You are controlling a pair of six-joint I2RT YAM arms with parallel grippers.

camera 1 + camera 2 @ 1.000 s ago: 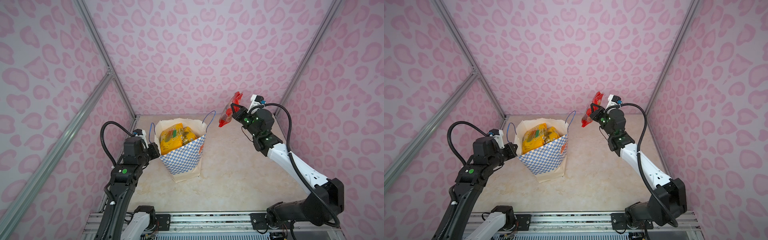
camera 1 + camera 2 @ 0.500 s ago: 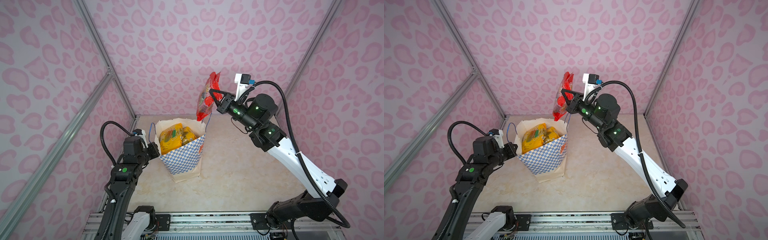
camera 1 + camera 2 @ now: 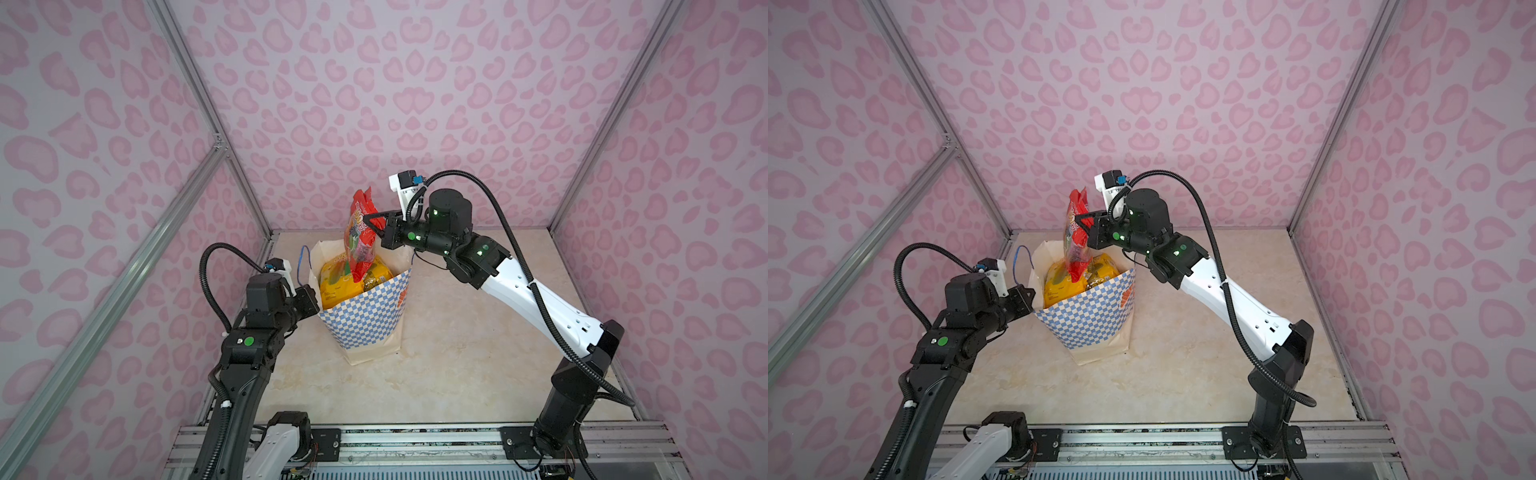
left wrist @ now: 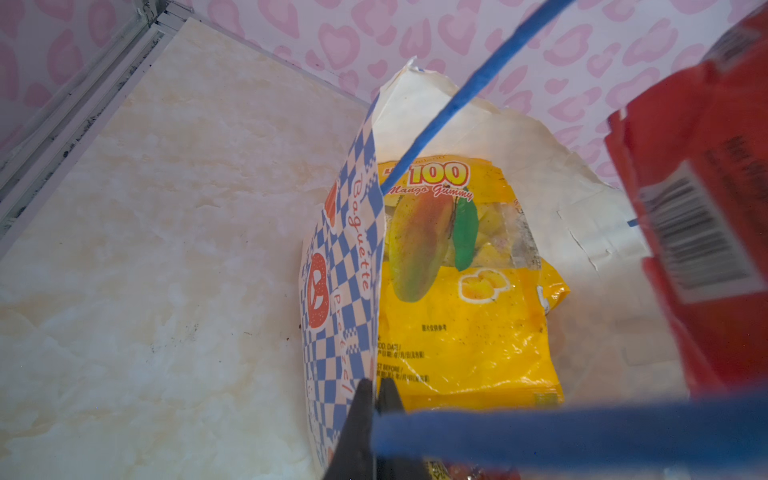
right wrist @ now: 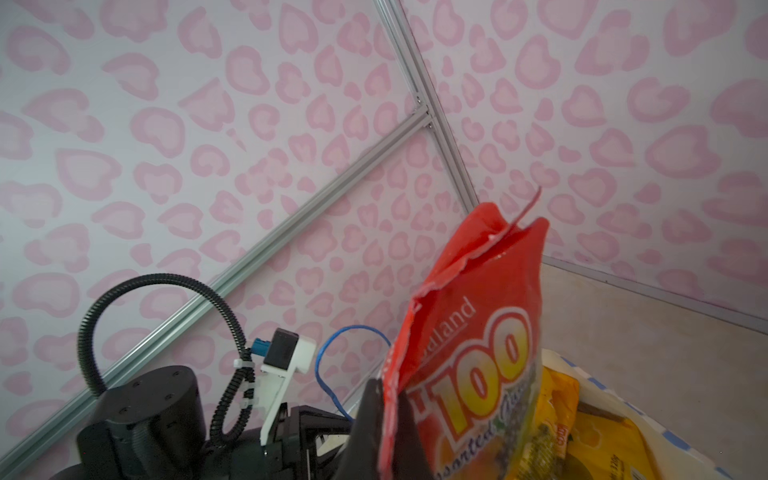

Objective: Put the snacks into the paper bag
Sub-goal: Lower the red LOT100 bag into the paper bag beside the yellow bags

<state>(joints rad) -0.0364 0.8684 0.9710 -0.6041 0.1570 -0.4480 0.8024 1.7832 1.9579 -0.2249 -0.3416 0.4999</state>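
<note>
Red snack packet [image 3: 360, 245] is clamped by the right gripper [image 3: 371, 217] over the centre-frame paper bag [image 3: 365, 324], its rim pinched by the left gripper [image 3: 316, 298]; lowering, then release, is required

Looking like a robotics lab test cell, not a home or shop. Closing in three edges of the pale marble-look counter [image 3: 457, 374] with pink heart-print panels [image 3: 374, 83], bracing them on bare aluminium struts [image 3: 220, 143]. Bolting two robot arms [image 3: 519, 291] to a slotted metal rail [image 3: 415, 449] along the counter's near edge, trailing black corrugated cable conduit [image 5: 166, 278] and wearing wrist-mounted cameras [image 3: 405, 183].
</note>
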